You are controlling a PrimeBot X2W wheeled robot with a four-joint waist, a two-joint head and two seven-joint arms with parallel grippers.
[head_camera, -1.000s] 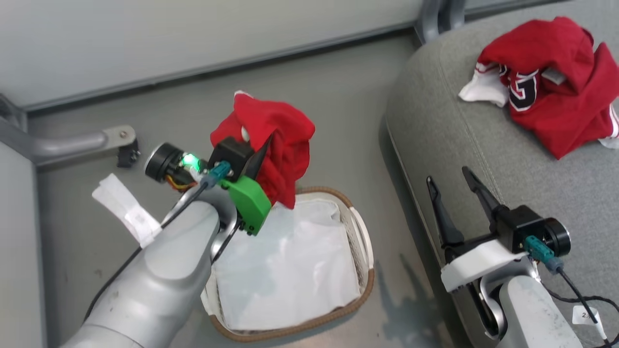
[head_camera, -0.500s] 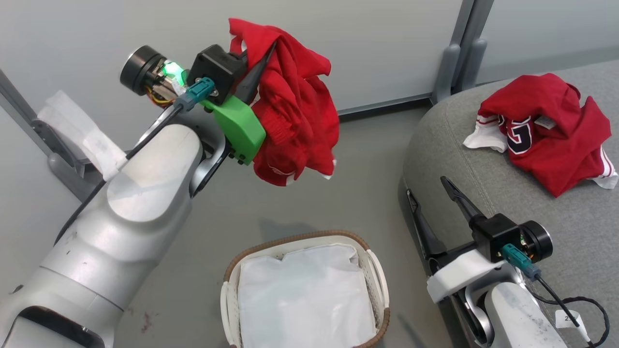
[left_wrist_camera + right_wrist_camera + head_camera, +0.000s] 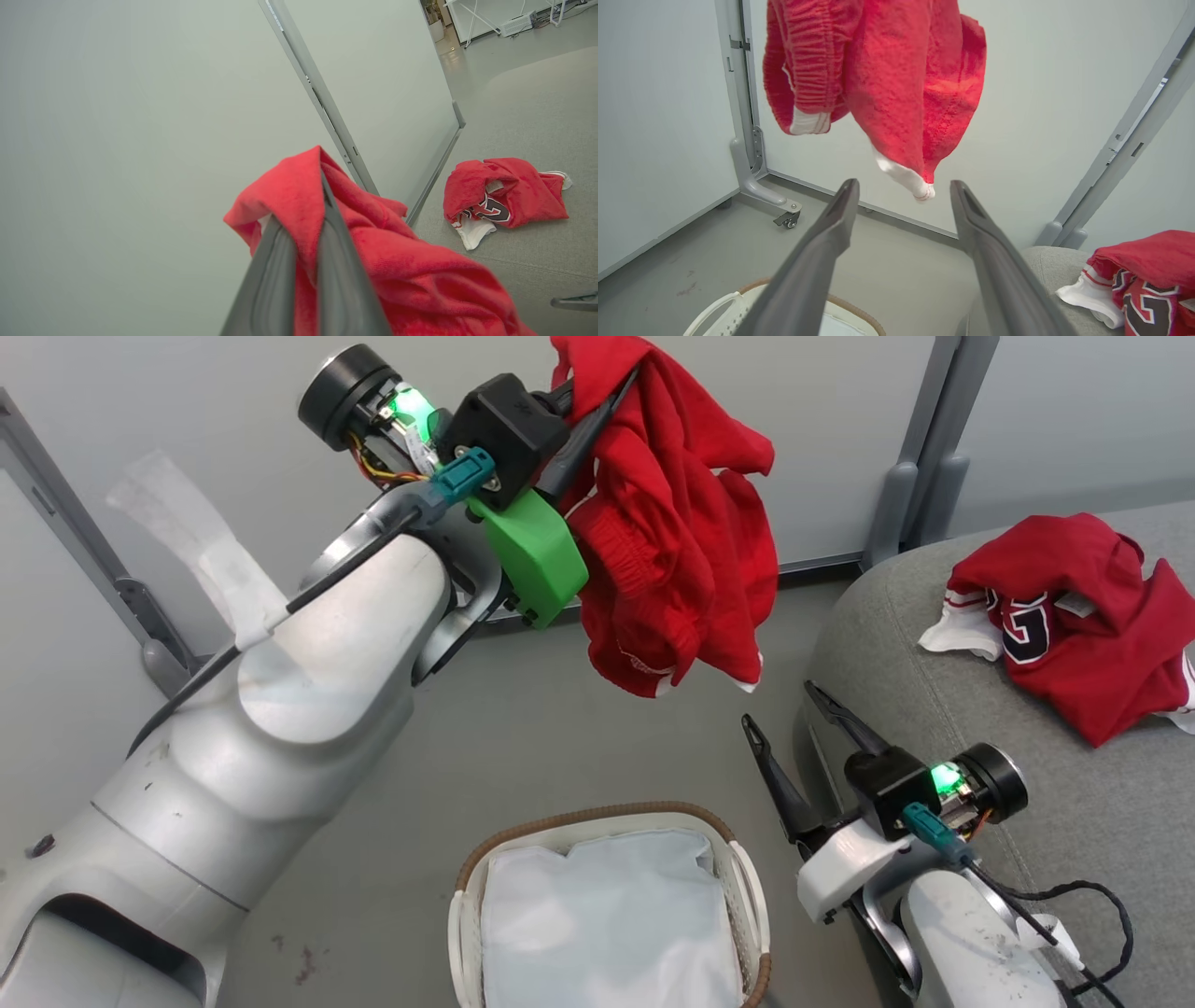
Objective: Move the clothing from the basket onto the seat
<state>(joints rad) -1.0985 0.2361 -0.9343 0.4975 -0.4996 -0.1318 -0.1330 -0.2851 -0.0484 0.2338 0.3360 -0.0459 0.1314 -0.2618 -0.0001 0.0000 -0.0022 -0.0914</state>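
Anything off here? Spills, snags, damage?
Nothing serious. The plain red garment hangs bunched from the shut left gripper, clear of the basket, which sits upright showing just its white liner. The lettered garment lies crumpled on the seat. Only oddity: small reddish smudges on the floor left of the basket.

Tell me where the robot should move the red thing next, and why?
Probably to the open right gripper, which can take it over: the left one is shut on the red garment, which hangs over the floor beside the seat, where the lettered garment lies.
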